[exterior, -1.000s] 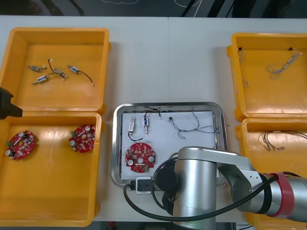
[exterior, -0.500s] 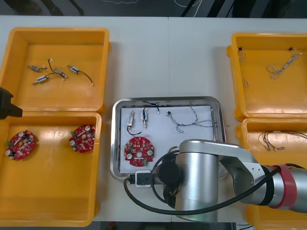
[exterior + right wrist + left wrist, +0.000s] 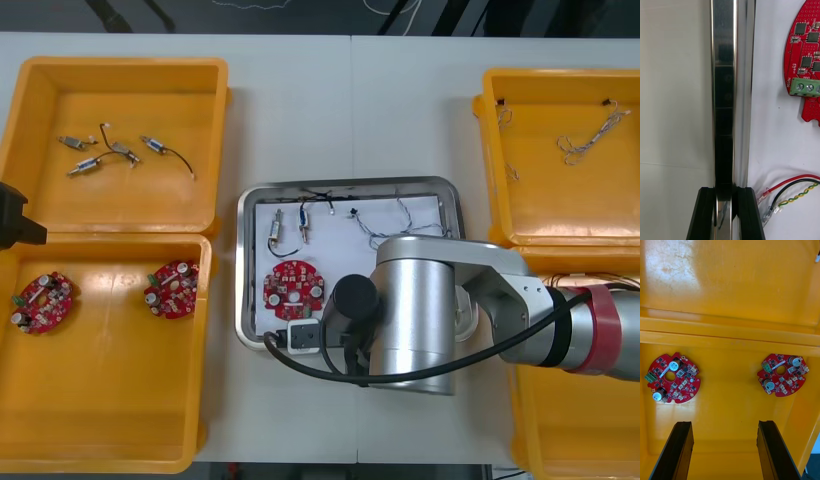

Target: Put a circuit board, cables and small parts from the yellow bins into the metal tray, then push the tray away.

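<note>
Two circuit boards (image 3: 672,378) lie under the left end effector (image 3: 724,425); it is released. Right end effector (image 3: 725,192) clamps the rim of the metal tray (image 3: 724,75).

Lit brightly and evenly from above, with soft, faint shadows. Glaring hard along the metal tray (image 3: 724,75) rim ahead of the right gripper (image 3: 724,195), banded with dark reflections. Sheening palely on the yellow bin (image 3: 677,270) floor beyond the left gripper (image 3: 724,423).
</note>
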Robot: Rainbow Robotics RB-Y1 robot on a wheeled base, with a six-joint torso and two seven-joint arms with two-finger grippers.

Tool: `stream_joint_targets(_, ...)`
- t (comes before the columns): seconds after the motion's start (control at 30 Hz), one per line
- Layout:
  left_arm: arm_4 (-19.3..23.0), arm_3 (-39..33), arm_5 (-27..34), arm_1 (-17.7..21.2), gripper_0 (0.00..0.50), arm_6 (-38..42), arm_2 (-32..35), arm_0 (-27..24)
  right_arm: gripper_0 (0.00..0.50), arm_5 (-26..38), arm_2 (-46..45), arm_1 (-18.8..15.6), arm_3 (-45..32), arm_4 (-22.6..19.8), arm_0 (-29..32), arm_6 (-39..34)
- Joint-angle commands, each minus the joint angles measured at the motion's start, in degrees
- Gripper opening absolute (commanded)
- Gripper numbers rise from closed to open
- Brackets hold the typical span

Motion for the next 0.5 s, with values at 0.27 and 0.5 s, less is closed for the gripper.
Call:
stream_joint_targets(0.27,0.0,-1.6,0.4,2.7,0.5,-4.1,1.6,1.1,0.0,-3.4,0.7,-1.0,5.5,-3.6,-7.7,1.4)
stream_joint_targets(0.5,0.0,-1.6,0.4,2.7,0.5,-4.1,1.6,1.1,0.0,-5.5,0.7,-1.0,9.5,-5.4,-10.8,2.7)
